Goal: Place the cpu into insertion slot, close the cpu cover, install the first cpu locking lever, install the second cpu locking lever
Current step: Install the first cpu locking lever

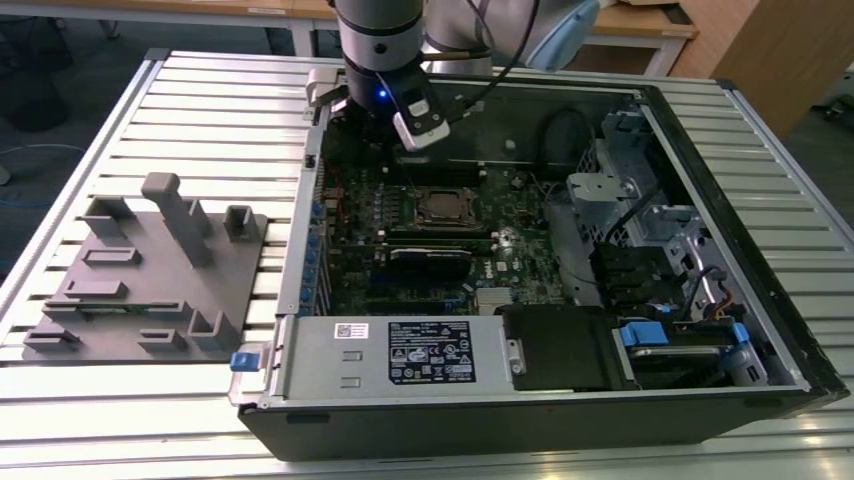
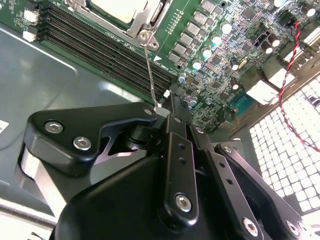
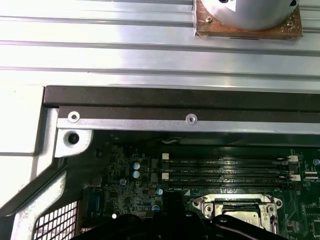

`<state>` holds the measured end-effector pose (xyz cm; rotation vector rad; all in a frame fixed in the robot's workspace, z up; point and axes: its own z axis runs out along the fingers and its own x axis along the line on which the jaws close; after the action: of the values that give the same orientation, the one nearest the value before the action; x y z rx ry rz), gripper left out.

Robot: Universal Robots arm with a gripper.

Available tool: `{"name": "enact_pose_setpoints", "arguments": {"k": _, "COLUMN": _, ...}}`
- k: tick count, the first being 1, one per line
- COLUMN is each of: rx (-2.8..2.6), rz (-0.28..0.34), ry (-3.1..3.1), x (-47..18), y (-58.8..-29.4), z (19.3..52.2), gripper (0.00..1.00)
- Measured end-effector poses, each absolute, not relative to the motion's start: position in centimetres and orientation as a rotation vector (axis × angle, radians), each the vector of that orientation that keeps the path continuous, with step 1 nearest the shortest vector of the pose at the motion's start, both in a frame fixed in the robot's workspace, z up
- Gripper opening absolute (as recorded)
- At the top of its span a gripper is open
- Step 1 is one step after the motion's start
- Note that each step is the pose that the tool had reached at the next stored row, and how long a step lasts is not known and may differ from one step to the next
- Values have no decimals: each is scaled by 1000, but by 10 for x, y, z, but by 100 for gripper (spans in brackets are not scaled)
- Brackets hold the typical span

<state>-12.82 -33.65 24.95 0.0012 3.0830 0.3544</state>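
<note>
Slatted metal desk (image 1: pixel 200 110) carries an open PC case (image 1: pixel 747 330). Green motherboard (image 1: pixel 400 240) lies flat inside it, and the arm hangs over the board's far edge.

Slot (image 1: pixel 447 207) sits mid-board, just beside the long black memory slots. Cover (image 2: pixel 150 20) looks down over it. Cpu (image 2: pixel 117 6) is seated under the cover, its dull grey top showing through the cut-out.

In the second wrist view a lever (image 2: pixel 151 70), a thin bare wire rod, runs from the slot's corner screw to the pincer (image 2: pixel 165 109). The pincer looks shut beside the rod's free end.

Judgement: lever is light, stiff but springy, smooth and apt to slip. Best taken at the free end, far from the pivot. Cpu and slot pins are fragile, so avoid side load on the frame.
</note>
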Motion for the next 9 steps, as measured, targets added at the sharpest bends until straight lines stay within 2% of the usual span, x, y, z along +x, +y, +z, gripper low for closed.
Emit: {"name": "enact_pose_setpoints", "arguments": {"k": 9, "rx": 1, "rz": 354, "ry": 3083, "x": -123, "y": -336, "z": 249, "gripper": 10}}
